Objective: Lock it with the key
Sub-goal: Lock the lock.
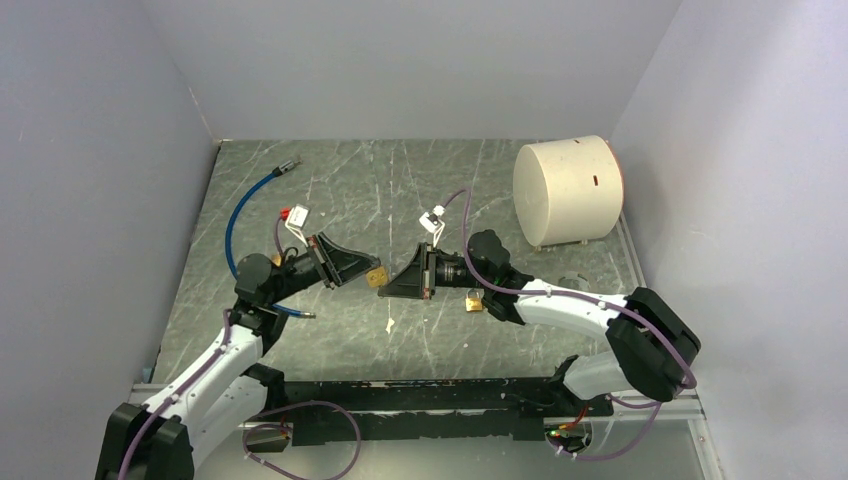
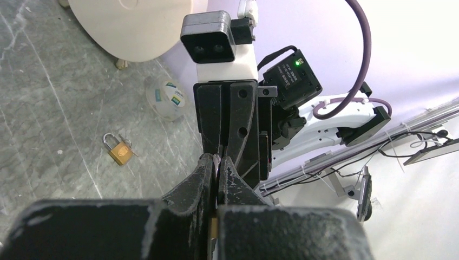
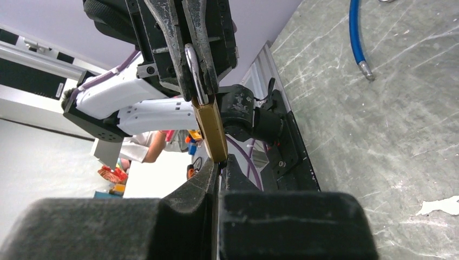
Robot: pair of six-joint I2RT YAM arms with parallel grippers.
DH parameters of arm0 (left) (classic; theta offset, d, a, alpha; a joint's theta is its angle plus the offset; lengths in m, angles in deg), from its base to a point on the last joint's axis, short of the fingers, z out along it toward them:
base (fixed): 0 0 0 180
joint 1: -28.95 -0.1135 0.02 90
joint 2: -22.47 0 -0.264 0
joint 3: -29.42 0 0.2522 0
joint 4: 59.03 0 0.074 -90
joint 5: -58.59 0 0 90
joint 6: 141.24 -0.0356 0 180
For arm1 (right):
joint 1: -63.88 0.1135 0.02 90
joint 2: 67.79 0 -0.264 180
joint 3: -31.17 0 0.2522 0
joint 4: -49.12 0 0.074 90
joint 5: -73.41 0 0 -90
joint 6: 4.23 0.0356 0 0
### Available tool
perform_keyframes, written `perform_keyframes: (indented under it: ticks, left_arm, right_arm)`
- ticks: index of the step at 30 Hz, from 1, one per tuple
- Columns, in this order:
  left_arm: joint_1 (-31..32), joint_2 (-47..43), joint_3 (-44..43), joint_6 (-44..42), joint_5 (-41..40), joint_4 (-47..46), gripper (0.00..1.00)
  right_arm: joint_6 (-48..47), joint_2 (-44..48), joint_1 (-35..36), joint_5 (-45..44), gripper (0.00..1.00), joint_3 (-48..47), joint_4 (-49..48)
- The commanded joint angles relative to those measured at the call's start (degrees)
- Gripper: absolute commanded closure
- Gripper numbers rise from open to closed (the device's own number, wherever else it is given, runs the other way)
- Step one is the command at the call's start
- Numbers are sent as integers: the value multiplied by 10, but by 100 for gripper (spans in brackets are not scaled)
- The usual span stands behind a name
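A brass padlock [image 1: 377, 276] hangs in the air between the two arms, over the middle of the table. My left gripper [image 1: 368, 271] is shut on its silver shackle [image 3: 190, 62], and the brass body [image 3: 211, 130] sticks out beyond the fingertips. My right gripper [image 3: 221, 161] faces it tip to tip and is shut right at the bottom end of the body. The key is hidden; only a thin pale sliver shows between the right pads. In the left wrist view my left gripper [image 2: 217, 160] meets the right arm's black fingers [image 2: 238, 124] head on.
A second brass padlock [image 1: 474, 302] lies on the table beside the right arm. A large white cylinder [image 1: 567, 190] stands at the back right, with a flat round disc [image 1: 572, 282] in front of it. A blue cable [image 1: 240, 215] curves at the back left. A white scrap [image 1: 389, 324] lies below the grippers.
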Motion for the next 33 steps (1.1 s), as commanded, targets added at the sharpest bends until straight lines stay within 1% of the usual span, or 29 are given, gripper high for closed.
perform_keyframes:
  ticks: [1, 3, 5, 8, 10, 12, 14, 18, 23, 27, 31, 33]
  left_arm:
    - [2, -5, -22, -11, 3, -1, 98]
    - [2, -3, -24, -13, -1, 7, 97]
    - [2, -2, -19, -7, -6, -1, 97]
    - [2, 8, 0, 29, -28, -60, 97]
    - [2, 22, -1, 36, -23, -78, 97]
    - [2, 34, -7, 37, -17, -82, 98]
    - [2, 40, -4, 42, -21, -90, 97]
    - [2, 37, -10, 27, -28, -55, 97]
    - [2, 26, -17, 10, -31, -23, 98]
    - [2, 26, -16, 13, -37, -22, 98]
    - [2, 27, -14, 17, -36, -26, 97]
    - [2, 26, -14, 15, -37, -19, 97]
  right_arm:
    - [-23, 11, 0, -26, 100, -18, 4]
    - [-27, 13, 0, -24, 100, -13, 6]
    - [-18, 13, 0, -17, 100, -3, -13]
    - [13, -12, 0, 3, 100, 7, -60]
    - [26, -23, 2, 11, 100, 12, -81]
    - [20, -19, 6, -4, 100, 16, -66]
    - [-8, -6, 9, -19, 100, 12, -22]
    - [-48, 21, 11, -40, 100, 1, 54]
    - [-29, 19, 11, -2, 100, 21, 15]
    - [-12, 22, 12, -3, 100, 47, -17]
    - [-12, 24, 13, -3, 100, 51, -21]
    - [-20, 28, 14, -17, 100, 50, 0]
